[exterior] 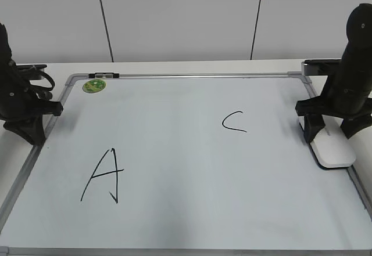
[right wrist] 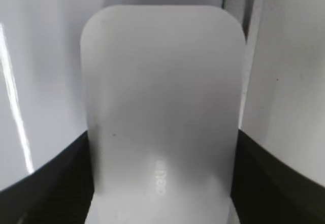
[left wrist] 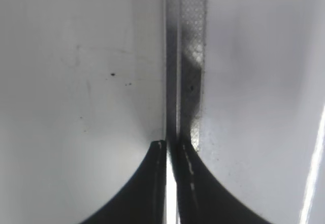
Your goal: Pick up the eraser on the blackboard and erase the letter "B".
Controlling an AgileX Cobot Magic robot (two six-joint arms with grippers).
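Exterior view: we recorded the blackboard (exterior: 186, 169) lying flat across the table, white-surfaced with a thin grey frame. On it we counted a tall black "A" (exterior: 104, 176) at lower left and an open-curved "C" (exterior: 233, 122) right of centre. We found no "B" anywhere on the surface. A small round green magnet (exterior: 94, 85) sat near the top left corner, just inside the frame.

The eraser (exterior: 332, 150), a white oblong block with rounded corners, lay at the board's right edge, over the frame. The right gripper (exterior: 329, 129) stood over its far end with a finger on either side. In the right wrist view we saw the eraser (right wrist: 162, 112) filling the gap between the two dark fingers (right wrist: 56, 178), its long sides touching both, so we entered it as clamped. Faint grey lettering showed on its top.

The left gripper (exterior: 32, 129) rested at the board's left frame. In the left wrist view its fingers (left wrist: 137, 188) were pressed together with only a thin bright seam between them, above the grey frame strip (left wrist: 185, 56).
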